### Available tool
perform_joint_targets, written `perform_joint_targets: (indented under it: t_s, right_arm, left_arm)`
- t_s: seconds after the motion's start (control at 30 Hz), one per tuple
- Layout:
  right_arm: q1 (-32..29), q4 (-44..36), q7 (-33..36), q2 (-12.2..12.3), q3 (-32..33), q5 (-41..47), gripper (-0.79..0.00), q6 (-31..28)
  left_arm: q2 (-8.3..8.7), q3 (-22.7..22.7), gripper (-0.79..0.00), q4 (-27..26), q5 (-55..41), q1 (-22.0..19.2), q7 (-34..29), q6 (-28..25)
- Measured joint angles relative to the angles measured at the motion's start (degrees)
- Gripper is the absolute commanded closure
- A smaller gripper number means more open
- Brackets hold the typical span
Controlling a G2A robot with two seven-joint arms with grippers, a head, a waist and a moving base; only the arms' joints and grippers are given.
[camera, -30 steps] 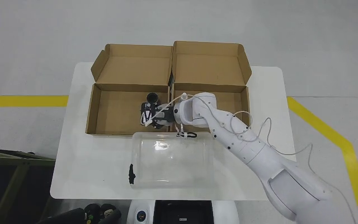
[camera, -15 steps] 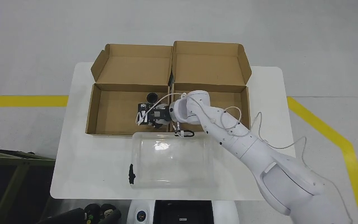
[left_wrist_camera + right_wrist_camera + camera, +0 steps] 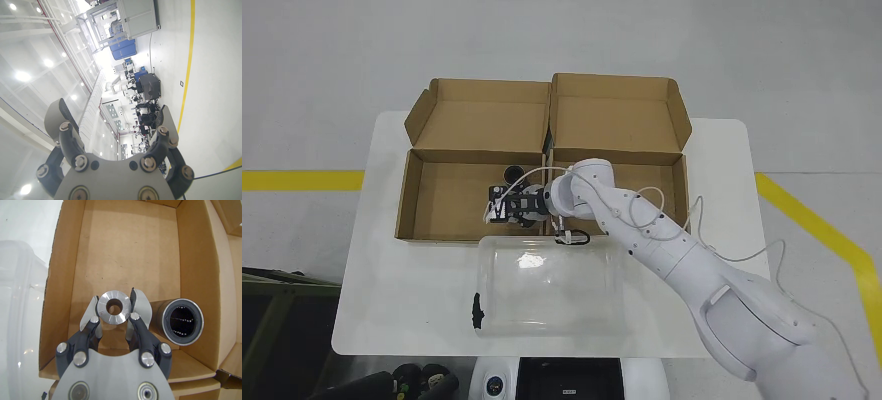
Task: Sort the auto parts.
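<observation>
Being pinched by the right end effector (image 3: pixel 114 298), a metal ring (image 3: pixel 121 316) is being held inside a cardboard box (image 3: pixel 124 247).

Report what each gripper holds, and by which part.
The right gripper holds a metal ring with a centre hole, its fingers pressing opposite sides of the outer rim, over the cardboard box. The left gripper is open and holds nothing.

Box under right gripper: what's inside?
A linear bearing lies in the cardboard box, beside the right gripper, which is shut on a metal ring. The floor under the gripper is bare.
</observation>
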Motion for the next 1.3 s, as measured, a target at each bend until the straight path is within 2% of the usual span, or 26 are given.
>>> perform_joint_targets:
  t_s: [0.33,0.67,1.03,1.3]
  right_arm:
    - [0.17,0.64,-0.26,-0.59,0.37,-1.21,-0.286,-1.13]
    - [-0.05,-2.02,-2.73,-0.32,2.23,-2.08,-0.302,-1.94]
    - [-2.42,-9.97,-4.47,1.63,7.11,-2.36,-0.314,-2.34]
    - [-7.23,-21.74,-2.92,4.38,13.05,-2.56,-0.320,-3.79]
  left_arm:
    - [0.00,0.00,-0.785,0.00,0.00,0.00,0.00,0.00]
    - [0.00,0.00,-0.785,0.00,0.00,0.00,0.00,0.00]
    - [0.00,0.00,-0.785,0.00,0.00,0.00,0.00,0.00]
    - [0.00,0.00,-0.785,0.00,0.00,0.00,0.00,0.00]
